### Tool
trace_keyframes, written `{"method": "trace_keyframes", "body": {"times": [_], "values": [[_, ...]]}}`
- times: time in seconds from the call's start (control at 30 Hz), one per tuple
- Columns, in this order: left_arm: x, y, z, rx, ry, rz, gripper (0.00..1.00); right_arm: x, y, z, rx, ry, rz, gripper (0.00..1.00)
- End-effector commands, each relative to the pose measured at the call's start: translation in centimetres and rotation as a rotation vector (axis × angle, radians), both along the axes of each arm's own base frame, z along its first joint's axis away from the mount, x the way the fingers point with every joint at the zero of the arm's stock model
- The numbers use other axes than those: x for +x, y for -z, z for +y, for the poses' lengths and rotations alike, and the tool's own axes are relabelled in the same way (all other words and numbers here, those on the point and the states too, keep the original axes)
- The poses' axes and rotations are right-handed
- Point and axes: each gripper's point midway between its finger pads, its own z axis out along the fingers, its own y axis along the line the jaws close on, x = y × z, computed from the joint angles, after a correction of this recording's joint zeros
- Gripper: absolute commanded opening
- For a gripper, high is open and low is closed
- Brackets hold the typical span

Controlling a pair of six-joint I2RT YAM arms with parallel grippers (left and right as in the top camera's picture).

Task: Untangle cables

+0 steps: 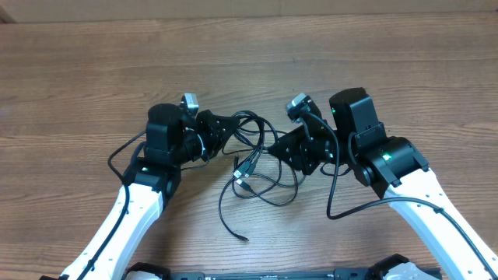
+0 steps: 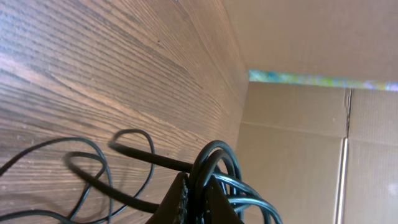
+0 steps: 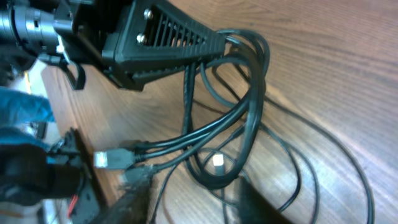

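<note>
Black cables (image 1: 253,167) lie on the table (image 1: 78,78) between the arms, blurring into both dark grippers from overhead. The left gripper (image 1: 231,123), angled inward, is clamped on several loops. The right gripper (image 3: 189,190), its fingers cut off by the frame edge, stands parted with strands lying loose between them.

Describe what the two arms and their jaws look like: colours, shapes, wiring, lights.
Both the left arm and the right arm have white lower links and bulky black joint housings, the right one with a small green light. A thick black wire loops outside each arm. A silver camera sits at each wrist. The jaws are black and wedge-shaped, with slotted ribs.
</note>
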Motion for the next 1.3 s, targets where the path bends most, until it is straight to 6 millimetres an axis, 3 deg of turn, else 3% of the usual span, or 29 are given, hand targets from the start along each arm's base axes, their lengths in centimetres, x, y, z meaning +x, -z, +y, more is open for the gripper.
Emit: {"method": "trace_keyframes", "body": {"times": [0.0,0.2,0.6,0.73,1.17,1.27], "values": [[-0.4,-0.7,-0.6,0.026,0.091,-0.080,0.04,0.1,-1.3,0.3,0.019,-0.020,-0.040,0.67],[-1.9,-1.6,-2.0,0.012,0.239,-0.157,0.04,0.4,-1.7,0.5,-0.017,-0.121,-0.196,0.75],[-4.5,-3.2,-3.7,0.006,0.477,-0.352,0.04,0.8,-1.9,0.6,-0.124,-0.343,-0.513,0.72],[-4.5,-3.2,-3.7,0.001,0.479,-0.348,0.04,0.8,-1.7,0.6,-0.147,-0.390,-0.564,0.48],[-4.7,-3.7,-3.9,-0.021,0.494,-0.359,0.04,1.8,1.2,1.0,-0.166,-0.408,-0.487,0.11],[-4.7,-3.7,-3.9,-0.020,0.491,-0.357,0.04,1.8,1.1,1.1,-0.165,-0.407,-0.491,0.08]]}}
